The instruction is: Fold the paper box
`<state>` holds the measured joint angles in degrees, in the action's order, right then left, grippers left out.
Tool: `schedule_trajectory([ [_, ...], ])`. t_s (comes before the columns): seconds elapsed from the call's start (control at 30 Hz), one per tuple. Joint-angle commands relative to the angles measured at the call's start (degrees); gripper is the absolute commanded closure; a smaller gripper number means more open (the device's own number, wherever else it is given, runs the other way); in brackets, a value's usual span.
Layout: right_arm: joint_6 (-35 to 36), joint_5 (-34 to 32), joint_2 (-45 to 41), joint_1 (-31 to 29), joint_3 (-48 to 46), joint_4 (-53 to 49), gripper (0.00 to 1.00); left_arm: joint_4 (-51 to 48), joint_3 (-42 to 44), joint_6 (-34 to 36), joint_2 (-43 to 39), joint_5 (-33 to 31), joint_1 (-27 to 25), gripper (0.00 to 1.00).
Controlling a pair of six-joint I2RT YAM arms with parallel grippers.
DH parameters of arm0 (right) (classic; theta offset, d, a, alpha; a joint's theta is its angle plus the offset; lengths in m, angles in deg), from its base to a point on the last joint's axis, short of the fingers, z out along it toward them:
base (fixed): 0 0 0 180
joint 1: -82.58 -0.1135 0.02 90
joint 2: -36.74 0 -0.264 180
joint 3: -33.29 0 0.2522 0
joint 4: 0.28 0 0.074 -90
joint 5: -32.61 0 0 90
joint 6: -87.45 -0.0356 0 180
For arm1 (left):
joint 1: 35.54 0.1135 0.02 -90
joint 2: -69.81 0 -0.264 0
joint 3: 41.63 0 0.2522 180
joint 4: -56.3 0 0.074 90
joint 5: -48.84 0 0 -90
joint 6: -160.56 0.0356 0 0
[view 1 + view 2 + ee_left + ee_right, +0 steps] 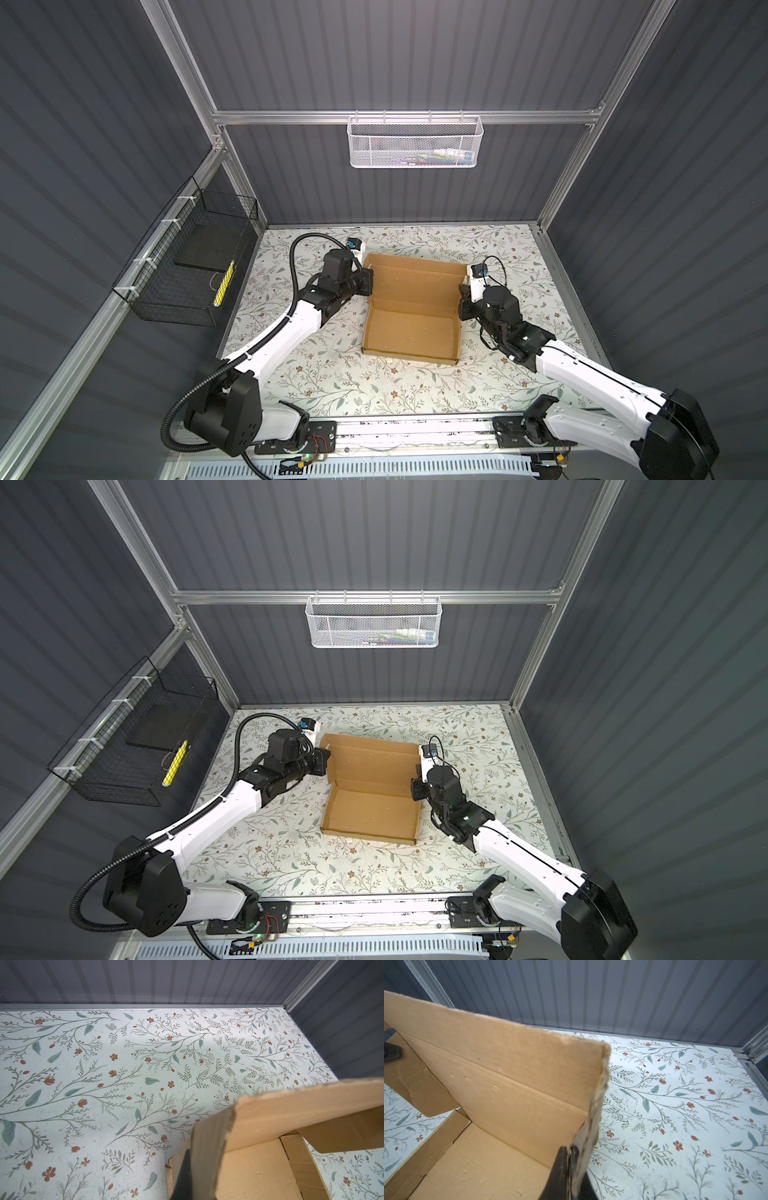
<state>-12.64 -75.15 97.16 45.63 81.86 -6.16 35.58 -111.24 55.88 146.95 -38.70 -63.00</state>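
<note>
Grey ribbed walls (415, 54) in an aluminium frame (291, 117) enclose a floral-patterned table (332, 386); a white mesh basket (414, 143) hangs behind.

Left tool (371, 276) clamped, right tool (462, 291) clamped — arms extended

White mesh basket (386, 145): hung on the rear rail, upper centre. Black wire basket (174, 307): mounted at left; dark slab (202, 249) and yellow item (223, 282) contained. Floral tabletop (332, 374): lower centre.

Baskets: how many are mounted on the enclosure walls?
2. A white metal mesh basket hangs from the aluminium rear crossbar. A black wire basket is tied to the aluminium left wall rail. Both top views show no others.
</note>
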Motion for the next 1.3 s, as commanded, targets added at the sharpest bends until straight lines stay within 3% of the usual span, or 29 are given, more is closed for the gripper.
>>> schedule_trajectory([
  [0.0,-0.87,0.2,0.05,-2.45,-1.71,-3.99,0.91,-0.96,2.59,-1.58,-1.67,2.22,-1.67,1.0],
  [1.0,-4.72,-13.19,-5.31,-13.97,-9.0,-4.71,0.89,6.11,16.82,-4.87,-13.62,-2.05,-2.59,1.0],
  [1.27,-4.94,-16.81,-5.14,-17.48,-10.62,-3.17,0.89,11.48,22.97,-8.68,-17.28,-2.55,-2.59,1.0],
])
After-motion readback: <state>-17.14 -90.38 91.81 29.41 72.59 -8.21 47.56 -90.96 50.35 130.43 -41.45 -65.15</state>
